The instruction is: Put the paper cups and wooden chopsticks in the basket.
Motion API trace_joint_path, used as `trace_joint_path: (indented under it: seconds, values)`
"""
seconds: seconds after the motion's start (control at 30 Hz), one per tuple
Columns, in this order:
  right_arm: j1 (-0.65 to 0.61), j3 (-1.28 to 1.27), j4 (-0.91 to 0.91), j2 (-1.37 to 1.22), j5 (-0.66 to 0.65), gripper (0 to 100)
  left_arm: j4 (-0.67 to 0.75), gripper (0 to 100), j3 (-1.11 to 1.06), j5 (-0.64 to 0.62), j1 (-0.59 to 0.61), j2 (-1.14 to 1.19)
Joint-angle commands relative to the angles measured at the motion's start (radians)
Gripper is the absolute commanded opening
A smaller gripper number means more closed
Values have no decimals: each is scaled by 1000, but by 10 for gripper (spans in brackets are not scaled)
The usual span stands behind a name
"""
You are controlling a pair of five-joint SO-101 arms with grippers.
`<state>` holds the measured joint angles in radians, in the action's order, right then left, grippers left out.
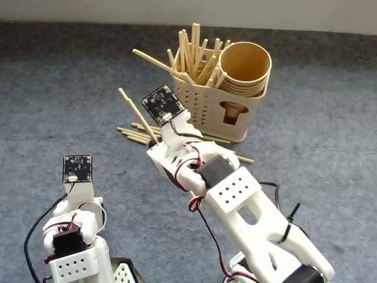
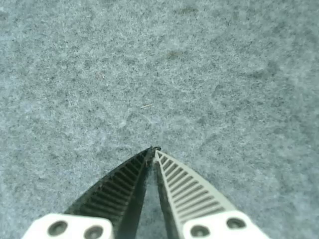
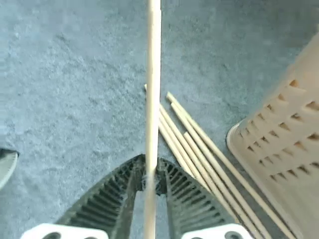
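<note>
**Operator:** What could go wrong from here?

**Spotter:** Ahead of your right pincer (image 3: 149, 163) and off to one side stands the cream basket (image 1: 224, 112), already crowded. A stack of paper cups (image 1: 244, 68) fills one half and a bristling bunch of chopsticks (image 1: 191, 53) fills the other. Your right pincer is pinching two long chopsticks (image 3: 152, 74), with much of their length sticking out past the tips. I judge they could pivot in that grip. Their far ends could also catch the bunch or the basket's rim and slip free. Between the pincer's tips and the basket, a few loose chopsticks (image 3: 199, 144) lie on the carpet (image 3: 75, 74). A low sweep would easily scatter them.

**Operator:** And the other arm? The surroundings?

**Spotter:** Your left pincer (image 2: 155, 149) is pressed together on nothing, well apart from the basket. Everything rests on grey-blue carpet. Beyond its far edge runs a pale band (image 1: 265, 10), perhaps a wall.
</note>
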<state>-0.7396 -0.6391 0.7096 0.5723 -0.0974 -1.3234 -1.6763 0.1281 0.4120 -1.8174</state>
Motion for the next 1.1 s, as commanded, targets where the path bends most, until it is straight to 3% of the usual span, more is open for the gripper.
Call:
trace_joint_path:
  seconds: [0.0,0.2,0.67,1.07]
  values:
    - [-4,22,-150,124,12,4,-5,14,-19,3,15,-18]
    - [7,21,-355,243,6,4,-5,14,-19,3,15,-18]
    - [251,21,-839,274,8,4,-5,14,-19,3,10,-18]
    - [364,22,-1184,-99,11,4,-5,14,-19,3,8,-18]
